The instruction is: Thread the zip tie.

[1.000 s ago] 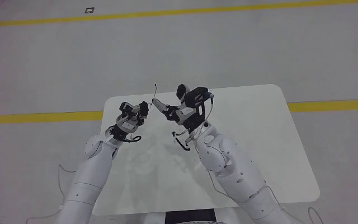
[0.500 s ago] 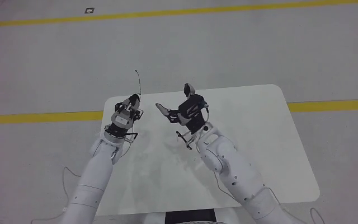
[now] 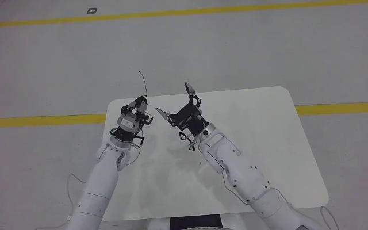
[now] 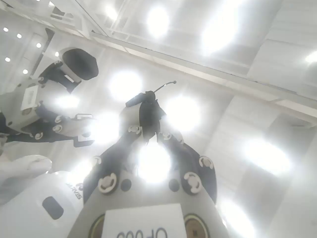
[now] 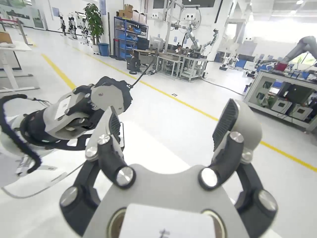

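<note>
Left gripper (image 4: 148, 104) pinches zip tie (image 3: 142, 83), upper-centre of top view. Right gripper (image 5: 171, 117) is spread wide, empty. Threading looks unfinished; next move likely needs a precise tail grab.

Black zip tie (image 3: 143, 85), white table (image 3: 259, 144)

White glossy arms (image 3: 233, 167), grey-black hands (image 5: 171, 122), ribbed black finger pads (image 5: 224, 121), silver screws (image 5: 208, 176), black braided cable (image 5: 29, 153)

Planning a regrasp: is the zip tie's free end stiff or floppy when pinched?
Probably springy, not floppy: the zip tie sticks out of the left gripper unsupported, only slightly curved. Likely very light, and thin enough to slip.
</note>
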`<state>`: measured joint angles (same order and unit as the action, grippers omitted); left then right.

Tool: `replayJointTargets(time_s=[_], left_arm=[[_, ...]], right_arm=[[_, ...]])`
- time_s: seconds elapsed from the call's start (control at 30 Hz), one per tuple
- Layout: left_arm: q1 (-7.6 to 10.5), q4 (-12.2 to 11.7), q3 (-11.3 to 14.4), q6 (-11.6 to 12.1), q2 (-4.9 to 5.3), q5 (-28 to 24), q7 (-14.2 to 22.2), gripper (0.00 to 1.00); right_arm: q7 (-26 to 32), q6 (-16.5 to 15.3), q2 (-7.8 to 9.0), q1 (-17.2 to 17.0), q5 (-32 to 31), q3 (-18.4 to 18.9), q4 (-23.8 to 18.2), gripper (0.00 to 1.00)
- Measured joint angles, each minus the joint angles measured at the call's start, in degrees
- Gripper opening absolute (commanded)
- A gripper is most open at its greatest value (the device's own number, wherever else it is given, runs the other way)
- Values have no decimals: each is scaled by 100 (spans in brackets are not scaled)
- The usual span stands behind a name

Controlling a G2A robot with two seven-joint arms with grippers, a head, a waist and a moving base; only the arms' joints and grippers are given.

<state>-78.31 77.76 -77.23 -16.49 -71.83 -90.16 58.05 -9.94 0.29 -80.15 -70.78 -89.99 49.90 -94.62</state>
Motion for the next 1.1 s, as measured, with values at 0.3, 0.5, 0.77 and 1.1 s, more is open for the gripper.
replayJointTargets(time_s=[0.3,0.5,0.77,1.1], left_arm=[[-1,81,-107,-95,-119,38,-92,0],[-49,159,-187,-268,-335,20,-304,0],[2,53,-220,-300,-554,20,-315,0],[1,55,-219,-299,-551,20,-317,0]], right_arm=[[-262,462,152,319,4,-322,218,100],[-403,480,200,432,4,-494,292,77],[-347,581,166,406,4,-588,354,40],[-345,531,34,448,38,-739,466,34]])
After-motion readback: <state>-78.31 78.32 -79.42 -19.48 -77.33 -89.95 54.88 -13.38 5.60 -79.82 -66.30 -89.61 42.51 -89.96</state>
